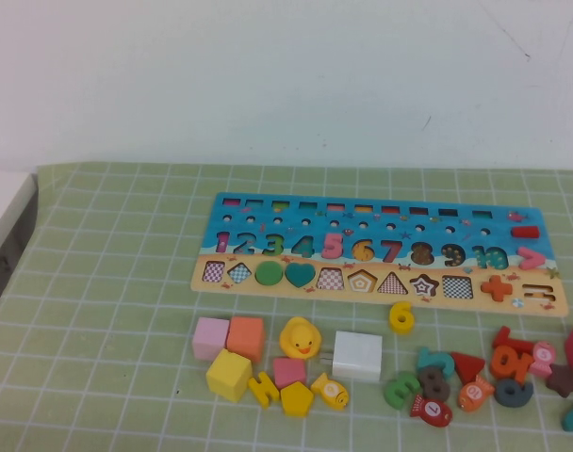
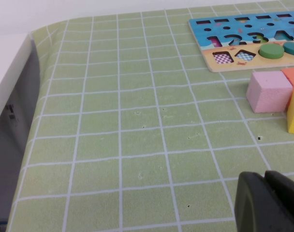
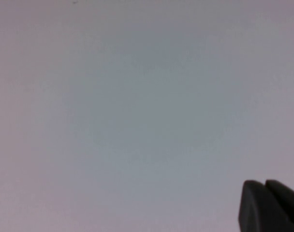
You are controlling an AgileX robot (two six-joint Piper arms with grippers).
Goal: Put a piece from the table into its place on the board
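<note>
Across the green table [image 1: 126,282], the board [image 1: 541,303] lies at twelve o'clock; your yellow 6 [image 1: 401,317] sits just below it. Light, stiff, likely slick: pinch its outer edges. Left gripper [image 2: 269,203] and right gripper [image 3: 268,205] both closed, empty, neither visible from above.

A yellow duck [image 1: 301,337] sat between an orange cube [image 1: 246,336] and a white block [image 1: 357,355], a pink cube [image 1: 210,336] and a yellow cube [image 1: 229,374] close by; a heap of coloured numbers [image 1: 466,377] lay further right.
</note>
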